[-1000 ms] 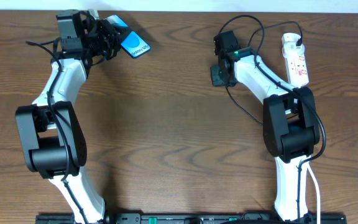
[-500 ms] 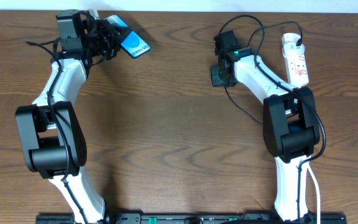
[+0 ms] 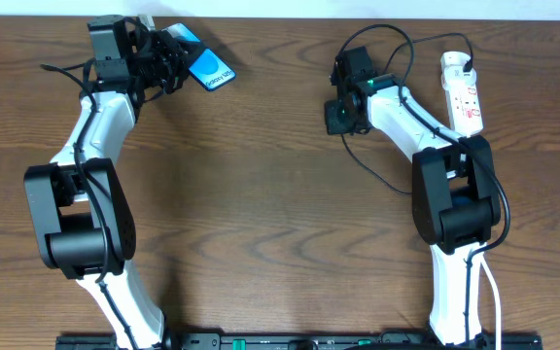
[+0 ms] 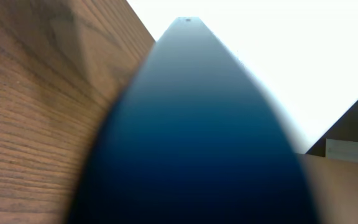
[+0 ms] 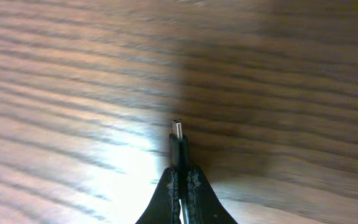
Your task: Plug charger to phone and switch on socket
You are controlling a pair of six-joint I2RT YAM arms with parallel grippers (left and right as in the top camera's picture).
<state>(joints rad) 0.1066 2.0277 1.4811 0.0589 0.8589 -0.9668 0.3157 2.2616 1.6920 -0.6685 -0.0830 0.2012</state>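
My left gripper (image 3: 175,56) is shut on one end of the phone (image 3: 210,70), whose blue screen faces up at the table's far left. Seen from the left wrist, the phone (image 4: 191,124) is a dark blue blur that fills the view and hides the fingers. Near the back centre-right, my right gripper (image 3: 334,117) is shut on the charger's connector. That connector tip (image 5: 178,140) sticks out ahead of the closed fingers (image 5: 169,186), just above the wood. The charger's black cable (image 3: 385,27) loops back to the white socket (image 3: 465,97) at the far right.
The brown wooden table (image 3: 261,194) lies under both arms. A white wall edge runs along the table's back. The right arm's links (image 3: 450,194) stand between the socket and the front edge, and the cable's slack trails beside them.
The right gripper has closed fully on the connector and shifted slightly left, dragging the cable's slack with it. The left arm and phone have not moved.
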